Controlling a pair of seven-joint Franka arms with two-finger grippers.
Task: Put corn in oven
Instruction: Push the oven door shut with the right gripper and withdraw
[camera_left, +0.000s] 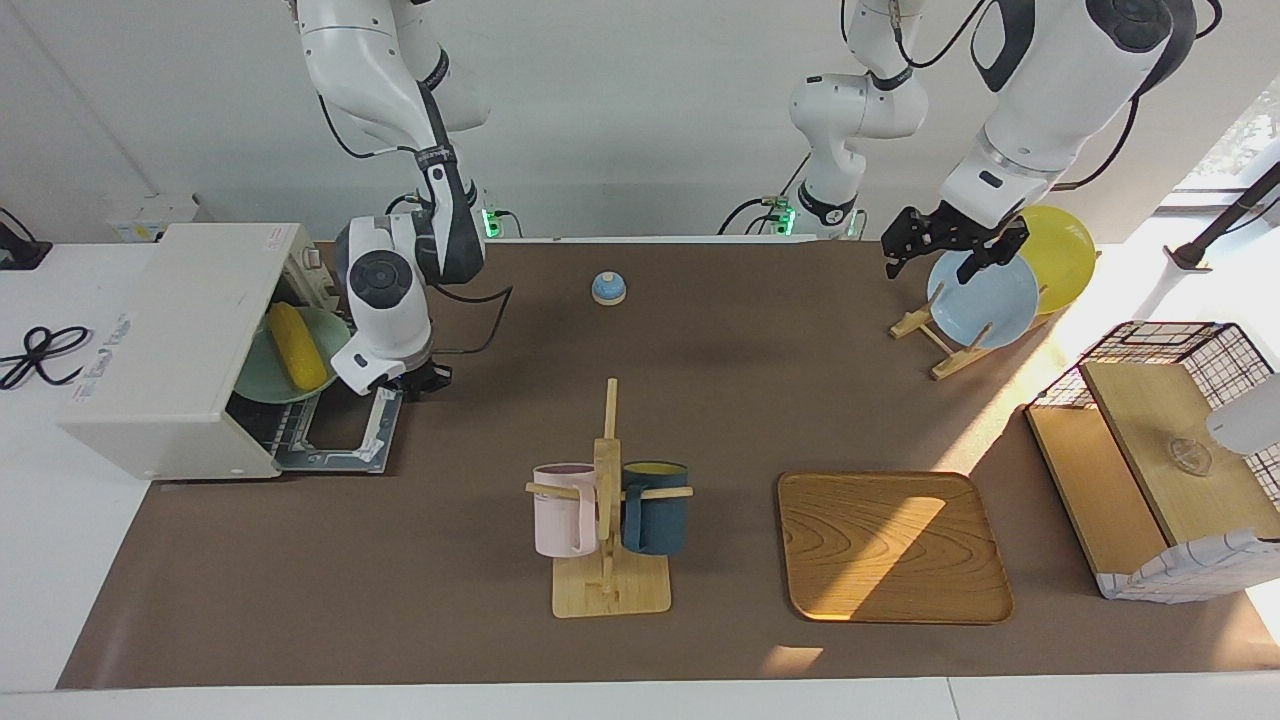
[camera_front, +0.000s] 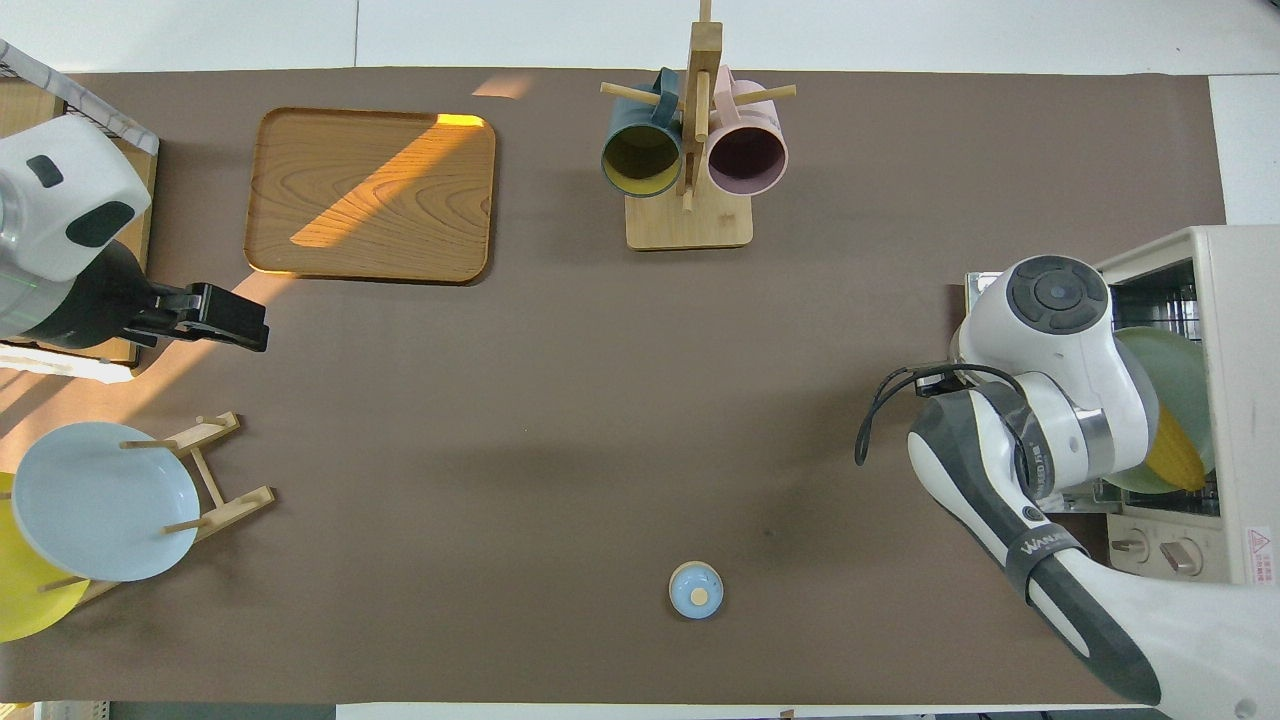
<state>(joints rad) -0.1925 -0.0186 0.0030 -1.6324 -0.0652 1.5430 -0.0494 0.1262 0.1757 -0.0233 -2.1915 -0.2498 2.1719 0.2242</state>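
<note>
right tool (camera_left: 412, 377), grip state indeterminate, hovers over the open oven door. left tool (camera_left: 950, 247), fingers spread, waits. glossy yellow corn cob (camera_left: 297, 345) looks stiff, slippery; grasp mid-length.

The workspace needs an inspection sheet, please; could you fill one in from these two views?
Surface: brown mat over a white table.
Job's things: corn lies on a green plate in the oven; its door is down, open.
Clutter: mug rack with pink mug and blue mug; wooden tray; plate rack with blue plate and yellow plate; small blue knob; wire basket.
Grippers: right gripper over the oven door, holding nothing; left gripper waits over the plate rack, open.
Cables: black cable coiled on the white table beside the oven.
Surroundings: white wall; bright window and black stand at one side, black device at the other.
</note>
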